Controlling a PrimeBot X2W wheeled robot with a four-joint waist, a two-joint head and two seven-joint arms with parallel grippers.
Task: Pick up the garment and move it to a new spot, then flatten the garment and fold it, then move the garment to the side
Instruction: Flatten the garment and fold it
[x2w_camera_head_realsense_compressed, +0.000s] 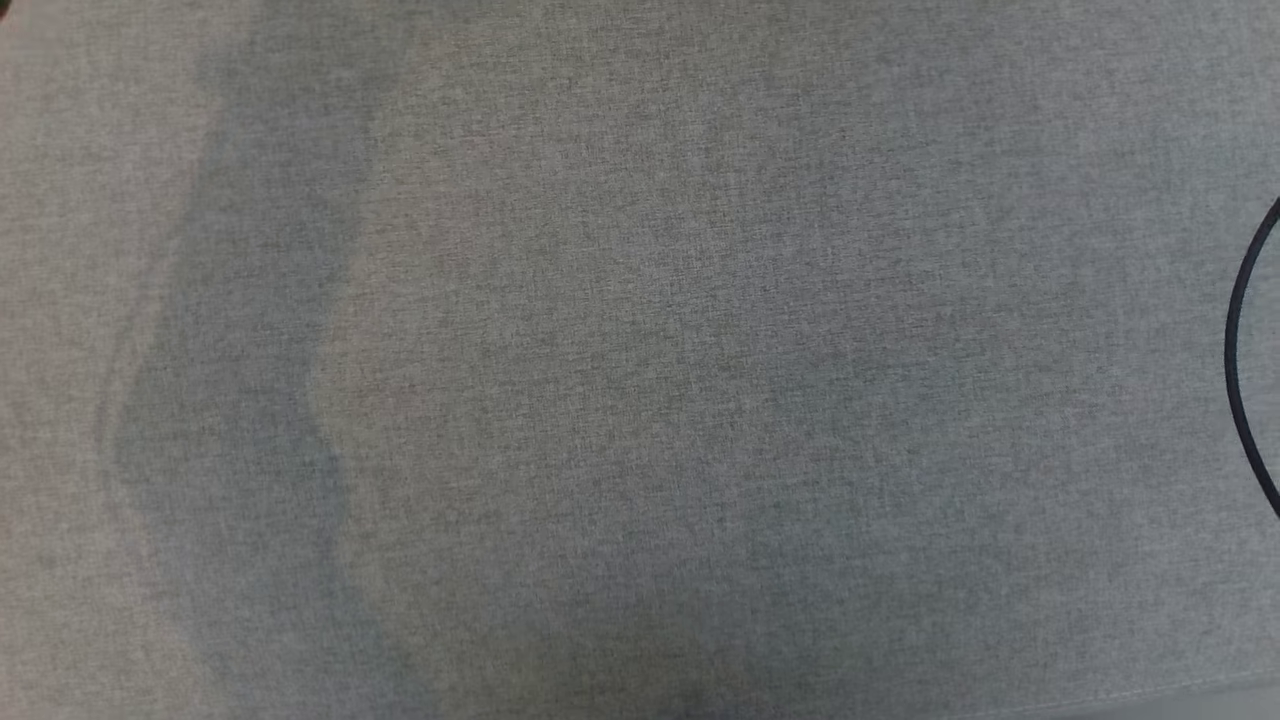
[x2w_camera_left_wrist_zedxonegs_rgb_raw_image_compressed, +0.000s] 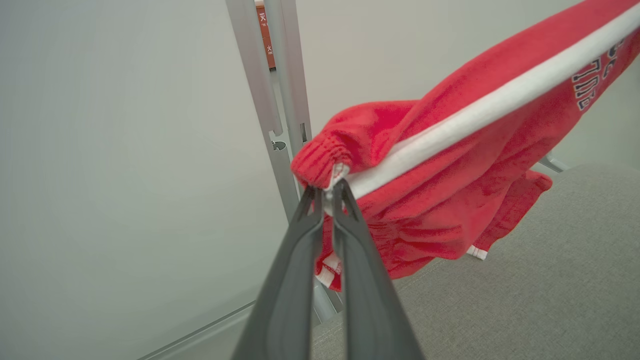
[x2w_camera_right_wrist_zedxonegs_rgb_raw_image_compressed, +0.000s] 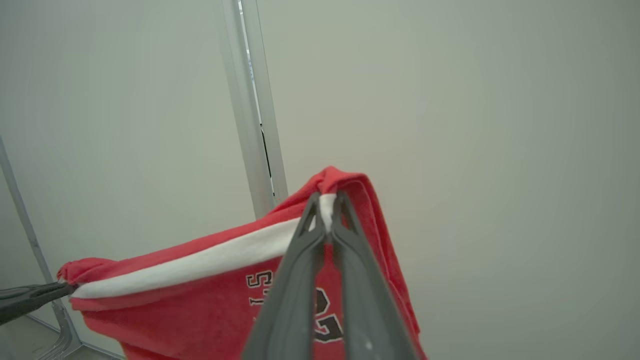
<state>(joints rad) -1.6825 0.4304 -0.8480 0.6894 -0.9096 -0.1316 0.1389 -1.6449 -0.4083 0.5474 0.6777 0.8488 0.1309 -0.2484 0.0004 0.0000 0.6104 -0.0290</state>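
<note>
**Now both jaws grip a red garment held up over the surface**

Up close, we see the left jaws pressed together on one end of the garment (x2w_camera_left_wrist_zedxonegs_rgb_raw_image_compressed: 450, 165). Their long dark fingers (x2w_camera_left_wrist_zedxonegs_rgb_raw_image_compressed: 292, 280) pinch the spot where its white stripe (x2w_camera_left_wrist_zedxonegs_rgb_raw_image_compressed: 500, 100) meets a ribbed red band (x2w_camera_left_wrist_zedxonegs_rgb_raw_image_compressed: 317, 160). The right jaws are likewise clamped shut on the cloth, nipping the far end of that same stripe at a folded red edge, seen in the right wrist view.

Between the two grips the stripe runs taut, so we find the garment strung from one arm to the other and raised off the surface (x2w_camera_left_wrist_zedxonegs_rgb_raw_image_compressed: 550, 290). Below the stripe the red cloth sags in loose folds, with dark block lettering (x2w_camera_left_wrist_zedxonegs_rgb_raw_image_compressed: 592, 85) on its face and a small white tag (x2w_camera_left_wrist_zedxonegs_rgb_raw_image_compressed: 477, 252) at a lower edge. Whether the lowest fold touches the surface we cannot tell. In the right wrist view the left arm's fingers reach in from the lower left edge, touching the garment's corner.

Further out, we see a grey metal post (x2w_camera_left_wrist_zedxonegs_rgb_raw_image_compressed: 280, 100) standing against a pale wall (x2w_camera_left_wrist_zedxonegs_rgb_raw_image_compressed: 100, 150), with a red sign (x2w_camera_left_wrist_zedxonegs_rgb_raw_image_compressed: 265, 30) behind it. From the head view we look down on the grey woven surface, crossed by soft shadows, with a thin dark cable (x2w_camera_head_realsense_compressed: 1240, 350) curving in at the right edge.
</note>
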